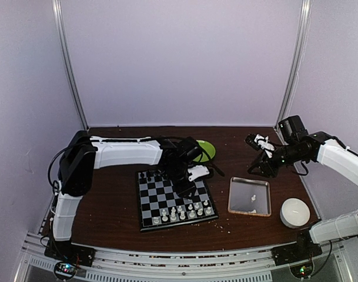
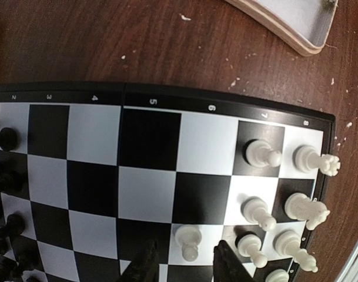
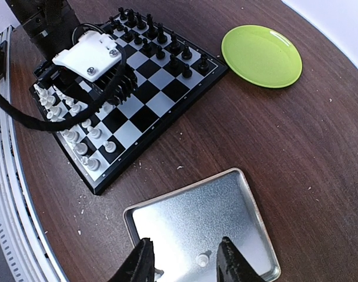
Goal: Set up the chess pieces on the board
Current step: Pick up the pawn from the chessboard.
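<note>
we log: left arm (image 1: pixel 123 151) stretched inward, left pincer (image 2: pixel 184 249) low, jaws apart | right arm (image 1: pixel 337 155) raised – right pincer (image 3: pixel 184 249) tilted down, jaws apart

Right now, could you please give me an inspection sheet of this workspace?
Surface: brown wooden table, scattered with pale specks.
Job's things: board lies flat; white chess pieces on its near rows, black pieces on the far rows; two white pieces lie in the tray.
Clutter: green plate, white round tub.
Grippers: left gripper open astride a white pawn; right gripper open above the tray.
Cables: black cable loops at the left wrist.
Surroundings: pale walls, metal uprights.
</note>
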Available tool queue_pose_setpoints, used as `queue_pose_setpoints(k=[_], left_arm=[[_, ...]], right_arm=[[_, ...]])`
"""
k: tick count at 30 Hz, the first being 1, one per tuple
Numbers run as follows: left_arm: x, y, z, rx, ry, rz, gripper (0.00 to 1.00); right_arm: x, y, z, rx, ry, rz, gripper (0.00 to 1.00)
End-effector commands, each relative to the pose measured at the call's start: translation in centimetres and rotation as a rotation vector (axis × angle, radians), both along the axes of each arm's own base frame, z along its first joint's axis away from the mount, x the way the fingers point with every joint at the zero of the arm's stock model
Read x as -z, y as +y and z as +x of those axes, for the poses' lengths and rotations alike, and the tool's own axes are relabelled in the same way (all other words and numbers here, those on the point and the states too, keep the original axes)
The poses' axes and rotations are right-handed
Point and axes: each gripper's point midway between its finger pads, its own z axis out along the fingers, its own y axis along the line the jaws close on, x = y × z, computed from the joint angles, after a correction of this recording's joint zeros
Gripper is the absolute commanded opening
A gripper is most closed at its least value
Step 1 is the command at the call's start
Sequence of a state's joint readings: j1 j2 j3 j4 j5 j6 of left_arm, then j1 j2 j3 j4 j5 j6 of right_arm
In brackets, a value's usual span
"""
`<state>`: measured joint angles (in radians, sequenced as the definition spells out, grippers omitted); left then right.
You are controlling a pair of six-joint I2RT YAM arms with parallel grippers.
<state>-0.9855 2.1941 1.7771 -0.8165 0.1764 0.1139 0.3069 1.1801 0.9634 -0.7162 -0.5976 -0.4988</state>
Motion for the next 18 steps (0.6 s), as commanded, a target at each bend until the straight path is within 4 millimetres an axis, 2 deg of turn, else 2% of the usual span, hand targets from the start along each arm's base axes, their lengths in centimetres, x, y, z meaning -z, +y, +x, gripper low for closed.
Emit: queue_pose_setpoints(k=[1, 6, 13, 18], left_arm=[[0.3, -0.4, 1.0, -0.02, -0.018, 0.004, 0.31], [0.7, -0.6, 1.2, -0.02, -0.022, 0.011, 0.21], [0.2, -0.5, 1.3, -0.018, -0.033, 0.007, 0.01], [-1.6, 0.7, 1.7, -0.037, -0.074, 0.017, 0.0]], right_arm=[[0.2, -0.2, 0.0, -0.008, 0.003, -0.009, 0.36], [0.5, -0.2, 0.0, -0.009, 0.011, -0.012, 0.36], [0.9, -0.2, 0.1, -0.011, 0.024, -0.02, 0.36], [1.2, -0.2, 0.1, -0.014, 0.033, -0.024, 0.36]])
